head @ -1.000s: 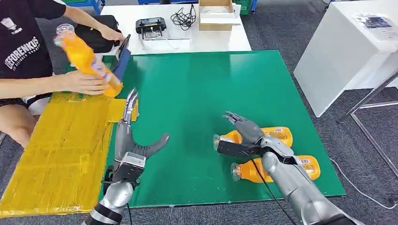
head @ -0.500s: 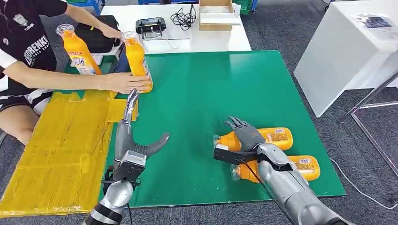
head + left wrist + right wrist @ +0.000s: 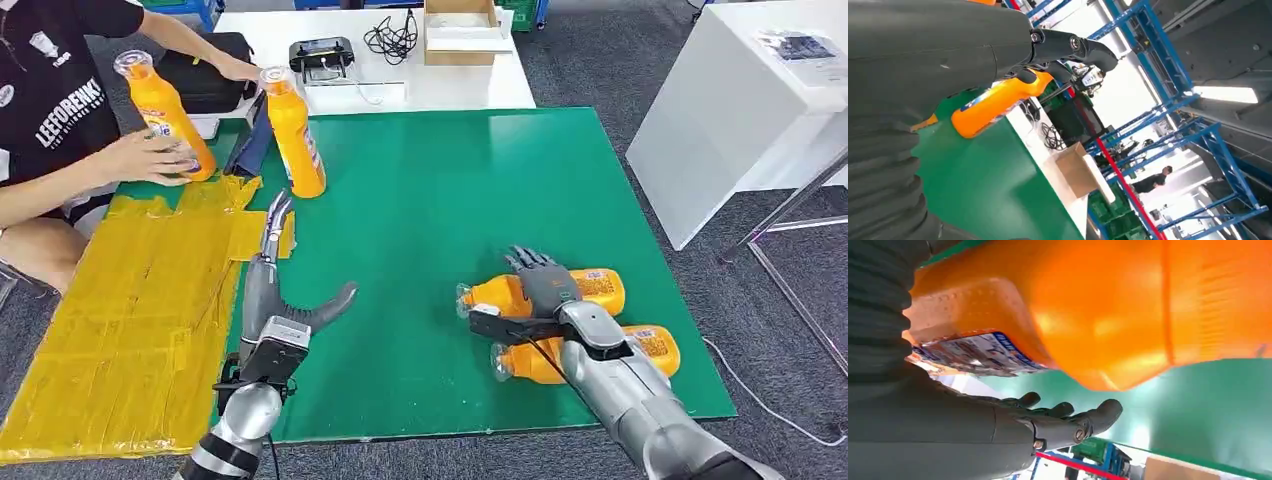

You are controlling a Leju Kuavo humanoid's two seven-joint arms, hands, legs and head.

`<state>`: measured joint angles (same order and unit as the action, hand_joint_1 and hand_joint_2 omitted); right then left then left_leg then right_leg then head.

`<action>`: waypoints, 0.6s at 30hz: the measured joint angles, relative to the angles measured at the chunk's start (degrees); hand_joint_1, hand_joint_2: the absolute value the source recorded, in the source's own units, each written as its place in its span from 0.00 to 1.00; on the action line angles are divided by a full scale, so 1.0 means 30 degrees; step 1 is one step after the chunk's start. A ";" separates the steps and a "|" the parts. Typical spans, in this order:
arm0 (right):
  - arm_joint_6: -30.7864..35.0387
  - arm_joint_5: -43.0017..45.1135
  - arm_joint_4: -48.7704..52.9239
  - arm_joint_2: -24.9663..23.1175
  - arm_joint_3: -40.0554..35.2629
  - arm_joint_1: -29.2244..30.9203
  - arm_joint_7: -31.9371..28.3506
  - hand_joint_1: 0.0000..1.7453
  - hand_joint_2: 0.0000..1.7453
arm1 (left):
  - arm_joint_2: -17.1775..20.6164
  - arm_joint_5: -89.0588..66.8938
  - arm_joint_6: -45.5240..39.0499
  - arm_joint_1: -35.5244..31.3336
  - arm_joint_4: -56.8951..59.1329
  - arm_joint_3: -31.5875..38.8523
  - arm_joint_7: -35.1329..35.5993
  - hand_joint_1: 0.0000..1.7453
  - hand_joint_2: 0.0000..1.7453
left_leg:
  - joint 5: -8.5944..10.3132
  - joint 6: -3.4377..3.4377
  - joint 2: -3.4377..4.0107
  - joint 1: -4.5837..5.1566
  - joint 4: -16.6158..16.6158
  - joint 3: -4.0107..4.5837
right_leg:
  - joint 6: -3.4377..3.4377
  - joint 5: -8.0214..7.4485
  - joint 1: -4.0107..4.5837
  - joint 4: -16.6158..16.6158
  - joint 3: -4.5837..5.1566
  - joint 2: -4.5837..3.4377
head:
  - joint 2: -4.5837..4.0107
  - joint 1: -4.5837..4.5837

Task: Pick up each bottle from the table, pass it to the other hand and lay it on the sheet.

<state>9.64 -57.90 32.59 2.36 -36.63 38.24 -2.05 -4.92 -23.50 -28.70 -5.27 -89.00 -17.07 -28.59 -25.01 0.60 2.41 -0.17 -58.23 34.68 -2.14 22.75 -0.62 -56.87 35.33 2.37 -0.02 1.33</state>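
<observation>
Bottles lie on their sides at about 4 o'clock on the green mat (image 3: 420, 200), two together, long axes running 9 to 3 with caps toward 9; the farther bottle (image 3: 590, 290) sits directly under the right hand (image 3: 545, 285), whose fingers are spread over its shoulder and, as far as the right wrist view shows, not yet clamped on it; the nearer bottle (image 3: 650, 350) lies just beside, partly behind the forearm. The left hand (image 3: 275, 290) waits well apart at 8 o'clock, fingers apart and empty, beside the yellow sheet (image 3: 120, 320). A standing bottle (image 3: 297, 135) rests at 11 o'clock; a person (image 3: 60, 120) grips another bottle (image 3: 165, 115); white tables flank the mat.
</observation>
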 measured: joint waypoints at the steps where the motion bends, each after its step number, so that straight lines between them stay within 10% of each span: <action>1: -0.0306 0.0000 -0.0102 0.0146 0.0007 0.0095 0.0000 0.00 1.00 | -0.0007 0.0000 -0.0007 0.0001 0.0000 0.0066 0.0000 0.00 1.00 | 0.0000 0.0000 0.0002 0.0000 0.0000 -0.0001 | 0.0000 0.0000 0.0000 0.0000 0.0000 -0.0001 | 0.0000 0.0000; 18: -0.3328 -0.0022 -0.0830 0.2323 0.0342 0.1130 -0.0430 0.00 1.00 | -0.0117 0.0219 -0.0058 0.0182 0.0000 0.0430 -0.0225 0.00 1.00 | 0.0000 0.0003 -0.0005 0.0007 -0.0001 -0.0045 | -0.0004 -0.0004 -0.0008 0.0006 -0.0053 0.0009 | 0.0000 0.0000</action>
<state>-0.35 -57.97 30.10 9.33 -35.60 41.63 -3.34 -5.27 -22.84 -28.87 -4.72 -89.00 -15.78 -29.26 -25.01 0.61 2.39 -0.15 -58.23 34.54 -2.15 22.74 -0.64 -56.85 35.17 2.40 -0.02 1.33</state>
